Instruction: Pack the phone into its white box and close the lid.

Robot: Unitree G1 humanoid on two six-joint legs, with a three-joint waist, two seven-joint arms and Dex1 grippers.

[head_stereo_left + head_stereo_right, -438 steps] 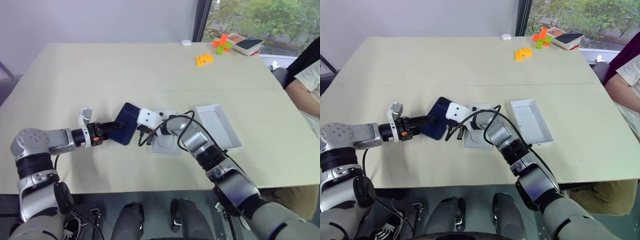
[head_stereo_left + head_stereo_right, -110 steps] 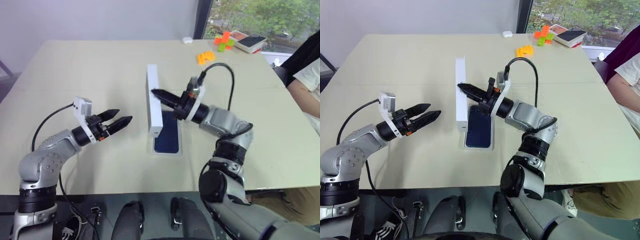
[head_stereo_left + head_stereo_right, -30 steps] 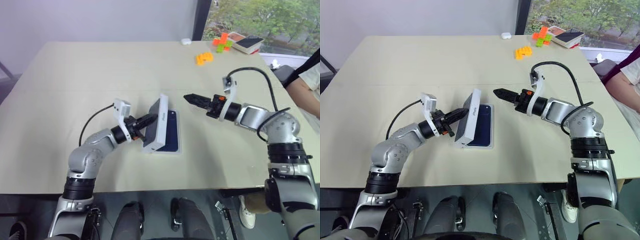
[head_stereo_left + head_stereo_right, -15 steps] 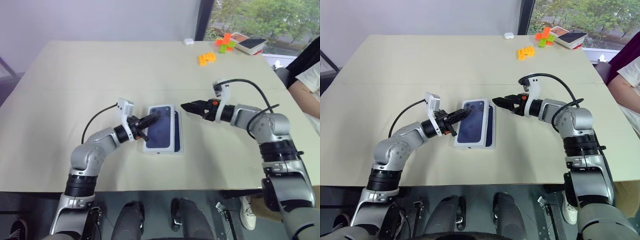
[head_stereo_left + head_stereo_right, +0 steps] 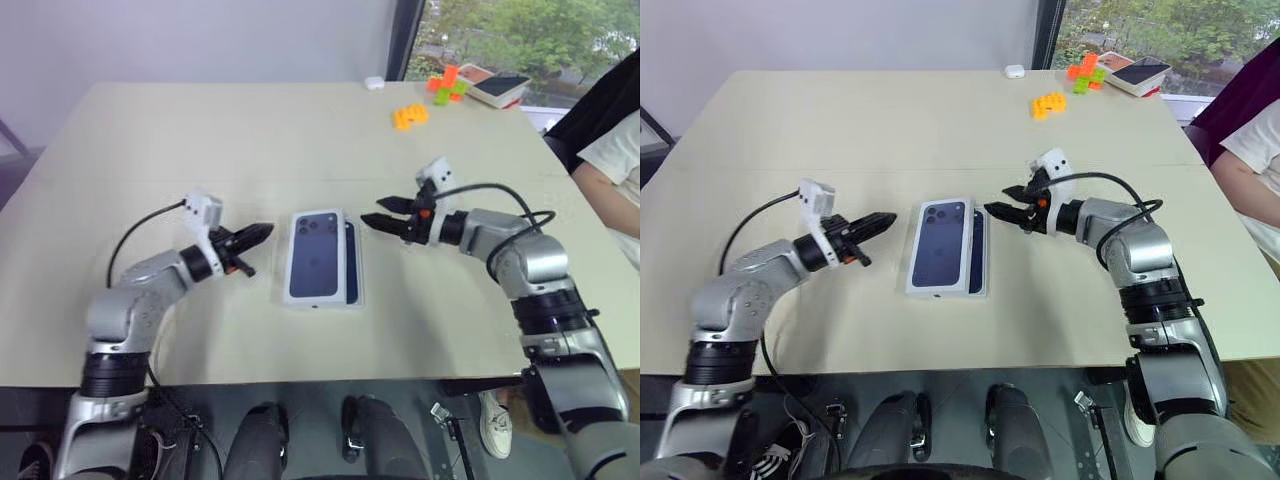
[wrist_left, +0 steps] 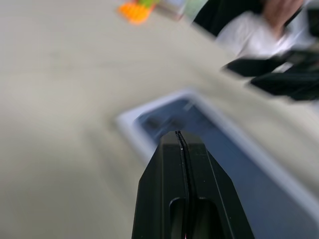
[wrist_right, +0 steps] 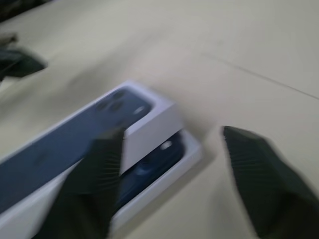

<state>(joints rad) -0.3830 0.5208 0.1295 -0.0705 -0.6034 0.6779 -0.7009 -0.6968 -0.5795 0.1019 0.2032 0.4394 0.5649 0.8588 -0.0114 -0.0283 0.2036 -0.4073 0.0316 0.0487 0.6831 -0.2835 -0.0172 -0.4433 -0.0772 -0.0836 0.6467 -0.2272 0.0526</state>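
Observation:
The lid lies flat, its printed phone picture facing up, shifted a little left over the white box. The dark blue phone shows as a strip in the box along the lid's right side. My left gripper is shut and empty, a short way left of the lid and pointing at it; the left wrist view shows its fingertips pressed together. My right gripper hovers just right of the box's far end. Its fingers stand apart, holding nothing.
Orange blocks, a cluster of coloured blocks beside a book-like item, and a small white object sit at the table's far right. A person sits at the right edge.
The lid has dropped from being held tilted in my left gripper to lying flat on the box. My left gripper has pulled back to the left. My right gripper's wrist has rolled.

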